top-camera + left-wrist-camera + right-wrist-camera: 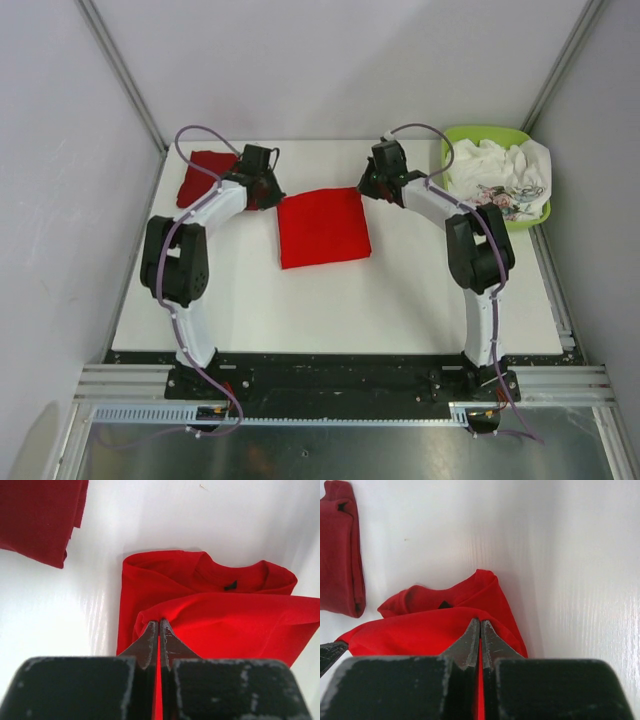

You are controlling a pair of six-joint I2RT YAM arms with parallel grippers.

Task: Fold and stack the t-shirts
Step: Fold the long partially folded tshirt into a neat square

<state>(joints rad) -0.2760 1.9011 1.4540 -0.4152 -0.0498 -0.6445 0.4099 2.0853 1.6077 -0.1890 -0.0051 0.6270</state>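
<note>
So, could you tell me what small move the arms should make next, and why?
Probably carry the pinched edge forward over the collar, then lower it. The left gripper and right gripper are both shut on the top layer of the bright shirt, and its collar shows uncovered beyond.

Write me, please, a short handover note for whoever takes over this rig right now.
Left gripper: shut on the bright red t-shirt, at its far-left corner.
Right gripper: shut on the same shirt's far-right corner.
Darker red t-shirt: folded, far left of the table.
Done: one shirt folded; bright red one mid-fold.
Left: finish that fold, release, stack the two.
Green basket holds crumpled white cloth.
</note>
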